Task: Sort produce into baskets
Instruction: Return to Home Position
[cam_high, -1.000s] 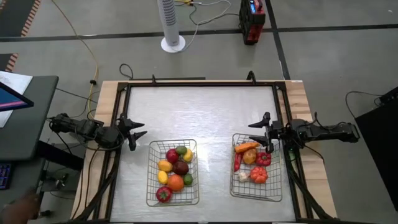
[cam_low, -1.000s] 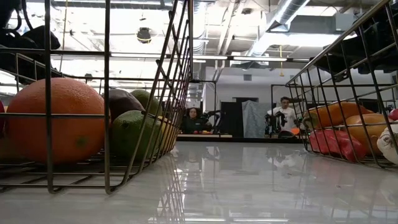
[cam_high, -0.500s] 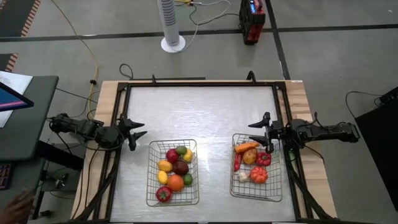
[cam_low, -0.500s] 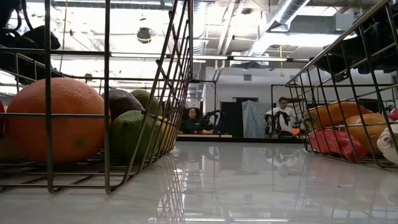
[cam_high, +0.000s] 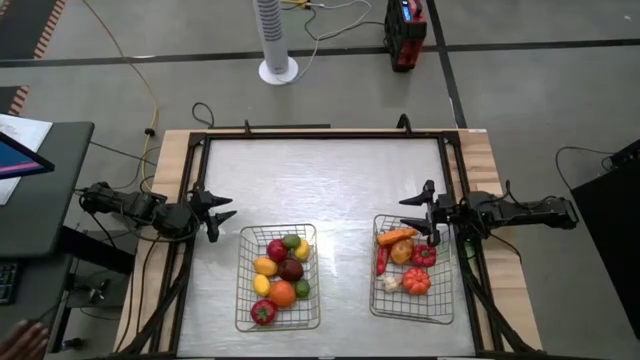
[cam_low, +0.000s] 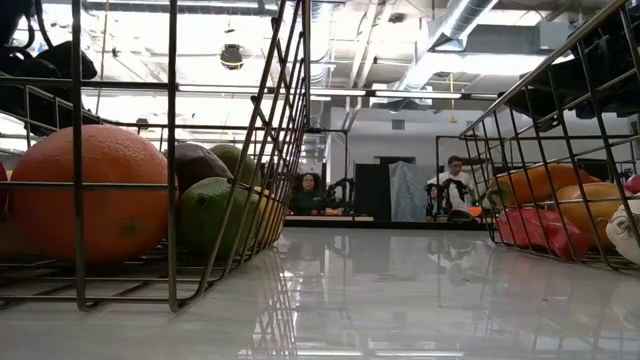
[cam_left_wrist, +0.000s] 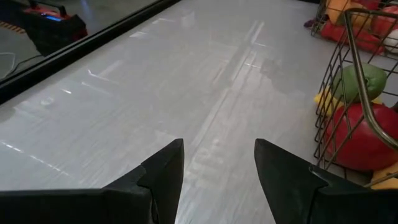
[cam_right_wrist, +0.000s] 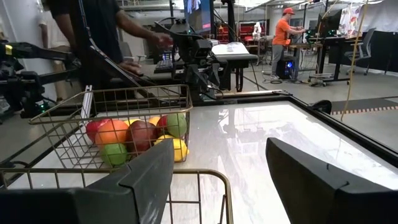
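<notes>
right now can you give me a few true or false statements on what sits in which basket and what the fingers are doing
1. The carrot lies in the right basket. True.
2. The left arm's fingers hold a lime. False: they are open and empty, over bare table beside the left basket.
3. The orange sits in the left basket. True.
4. The garlic is in the left basket. False: it lies in the right basket, next to the red pieces.
5. The right arm's fingers are shut. False: they are open and hold nothing, at the right basket's rim.
</notes>
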